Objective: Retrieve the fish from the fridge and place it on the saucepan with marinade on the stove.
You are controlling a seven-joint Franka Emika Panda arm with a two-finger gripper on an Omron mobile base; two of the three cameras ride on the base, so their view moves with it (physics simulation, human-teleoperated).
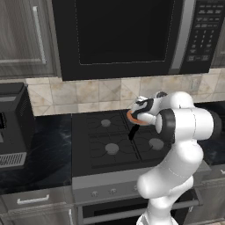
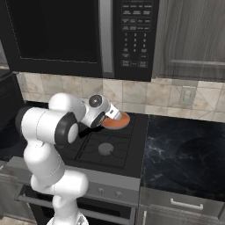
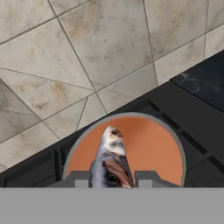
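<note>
**Orange marinade below, fish held above: the placing step**

Orange-brown marinade (image 3: 148, 144) fills the pan (image 3: 175, 144), which sits on a rear burner of the stove (image 1: 105, 145) close to the tiled wall (image 3: 87, 52). The end effector (image 3: 113, 180) hangs just over the pan, closed on the fish (image 3: 110, 157); in the hand view the grey, speckled body juts out between the two fingertips (image 3: 148, 177), head forward, over the middle of the liquid. Whether the fish already touches the marinade cannot be told. From the left base view the pan's black handle (image 1: 133, 131) points toward the front of the stove, under the wrist. The fetching looks done and the task is near its end. The next move probably calls for a short, steady descent, then opening the fingers so the fish settles inside the rim rather than across it.
</note>
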